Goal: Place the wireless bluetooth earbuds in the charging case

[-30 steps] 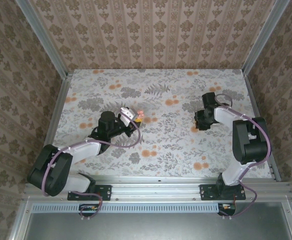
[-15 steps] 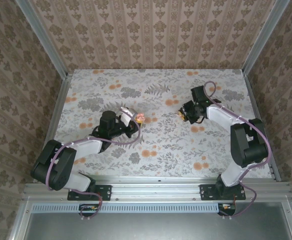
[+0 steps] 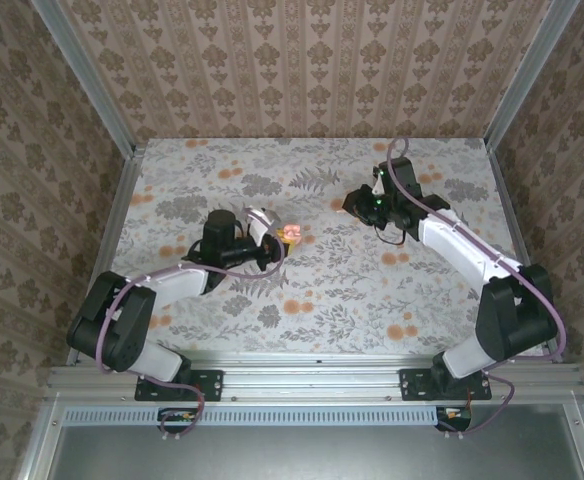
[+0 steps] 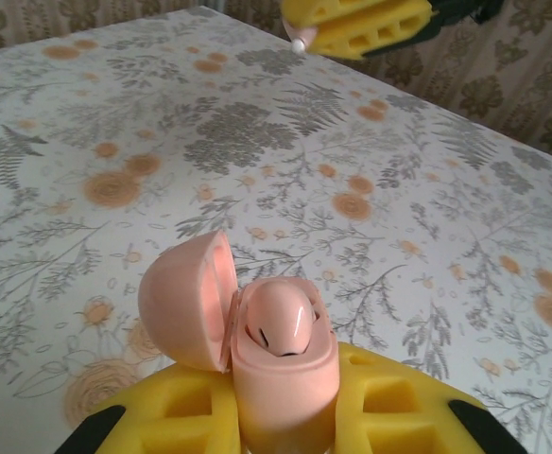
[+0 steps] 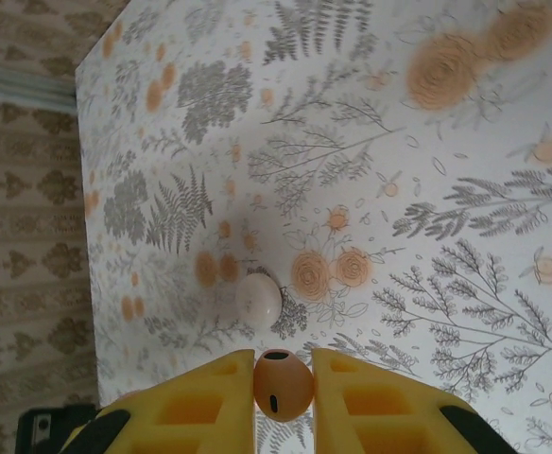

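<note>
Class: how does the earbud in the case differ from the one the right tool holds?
The cased earbud sits in the open charging case, gripped by the left tool; the other earbud is pinched bare in the right tool above the table. The cased earbud looks pale pink, the other earbud more orange. Both are small, rounded, with a dark mark.

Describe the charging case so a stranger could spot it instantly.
Over the floral-print tabletop, look to the left arm's yellow-padded end effector. Clamped in it is the pale pink plastic charging case; its domed lid hinged open sets it apart from the orange printed flowers.
</note>
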Robot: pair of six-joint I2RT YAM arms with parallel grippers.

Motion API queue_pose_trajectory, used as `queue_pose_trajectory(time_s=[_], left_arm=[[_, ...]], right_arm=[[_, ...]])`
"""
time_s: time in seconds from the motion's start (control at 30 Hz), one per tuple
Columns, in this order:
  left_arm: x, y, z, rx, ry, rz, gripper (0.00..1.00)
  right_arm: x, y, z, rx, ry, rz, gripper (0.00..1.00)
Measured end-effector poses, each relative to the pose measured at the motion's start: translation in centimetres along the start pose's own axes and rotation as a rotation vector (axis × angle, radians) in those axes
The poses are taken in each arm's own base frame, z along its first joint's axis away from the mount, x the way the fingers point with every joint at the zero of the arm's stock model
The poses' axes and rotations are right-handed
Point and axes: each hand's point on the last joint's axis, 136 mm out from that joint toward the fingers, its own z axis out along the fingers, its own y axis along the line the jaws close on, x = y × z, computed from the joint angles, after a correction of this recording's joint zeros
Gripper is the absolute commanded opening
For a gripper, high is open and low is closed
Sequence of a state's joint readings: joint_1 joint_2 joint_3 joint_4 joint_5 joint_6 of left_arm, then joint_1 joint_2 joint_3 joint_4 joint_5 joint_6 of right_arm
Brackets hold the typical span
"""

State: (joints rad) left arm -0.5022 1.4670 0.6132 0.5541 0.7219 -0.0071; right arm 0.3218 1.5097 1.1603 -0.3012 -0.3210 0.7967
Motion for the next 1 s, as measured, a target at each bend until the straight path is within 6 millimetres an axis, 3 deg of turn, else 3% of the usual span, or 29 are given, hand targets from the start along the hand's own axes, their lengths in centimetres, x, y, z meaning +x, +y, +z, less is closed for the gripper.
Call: queue_pose_trajectory(time_s=[0.3, 0.67, 1.0], left_arm=[[-1.3, -1.3, 0.1, 0.088, -0.003, 0.003, 0.11], [-2.7, -2.0, 0.1, 0.139, -0.026, -0.005, 0.11], [-2.9, -1.7, 0.6, 0.148, -0.041, -0.073, 0.11]], right_arm=[[0.8, 4.9, -1.5, -0.037, -0.038, -0.365, 0.20], [2.2, 8.9, -2.0, -0.024, -0.094, -0.720, 0.20], [4.6, 9.6, -1.7, -0.002, -0.063, -0.937, 0.19]])
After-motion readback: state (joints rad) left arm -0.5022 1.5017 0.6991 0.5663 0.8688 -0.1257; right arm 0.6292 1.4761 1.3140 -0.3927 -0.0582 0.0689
